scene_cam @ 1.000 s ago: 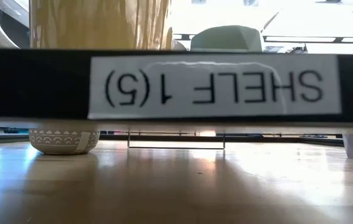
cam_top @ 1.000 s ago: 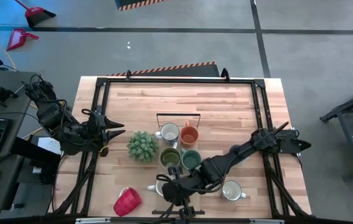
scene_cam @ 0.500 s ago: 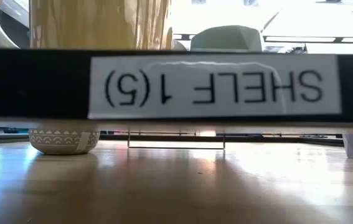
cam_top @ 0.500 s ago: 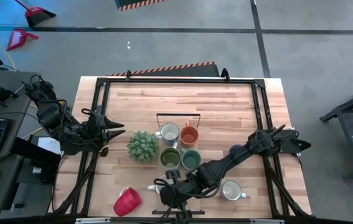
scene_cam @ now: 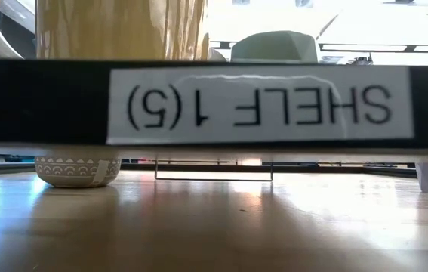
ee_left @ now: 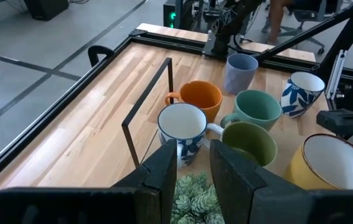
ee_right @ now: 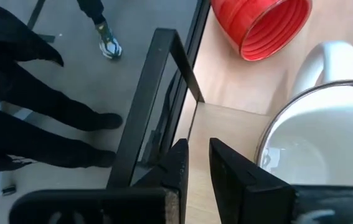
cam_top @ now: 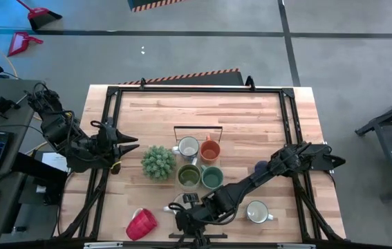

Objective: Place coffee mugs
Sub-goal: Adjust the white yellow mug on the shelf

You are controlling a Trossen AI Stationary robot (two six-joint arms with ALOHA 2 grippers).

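Note:
A white (cam_top: 188, 146), an orange (cam_top: 210, 149), an olive (cam_top: 189, 176) and a teal mug (cam_top: 211, 178) stand upright in a block beside a black wire frame (cam_top: 197, 128). A red mug (cam_top: 140, 223) lies on its side near the front edge. A white-and-blue patterned mug (cam_top: 256, 211) stands to the right. A blue-grey mug (ee_left: 241, 71) stands partly behind my right arm. My right gripper (ee_right: 199, 146) hangs over the front edge at a cream mug (ee_right: 313, 143), its fingers a narrow gap apart with nothing between. My left gripper (ee_left: 193, 152) waits at the left, fingers slightly apart, short of the plant (cam_top: 158, 162). My right gripper comes slanting down from the right. One finger (ee_right: 226, 165) stands right beside the cream mug's rim (ee_right: 264, 146), outside the cup. I cannot tell whether it touches the rim. The mug stands upright on a raised shelf.
A black metal frame (cam_top: 113, 124) runs around the table top, and its front rail (ee_right: 157, 74) lies just beyond my right gripper. In the low view a black bar labelled SHELF blocks most of the scene (scene_cam: 259, 106).
My right gripper has sunk and shifted a little toward the table's near left, closer to the cream mug. The mugs have stayed where they were.

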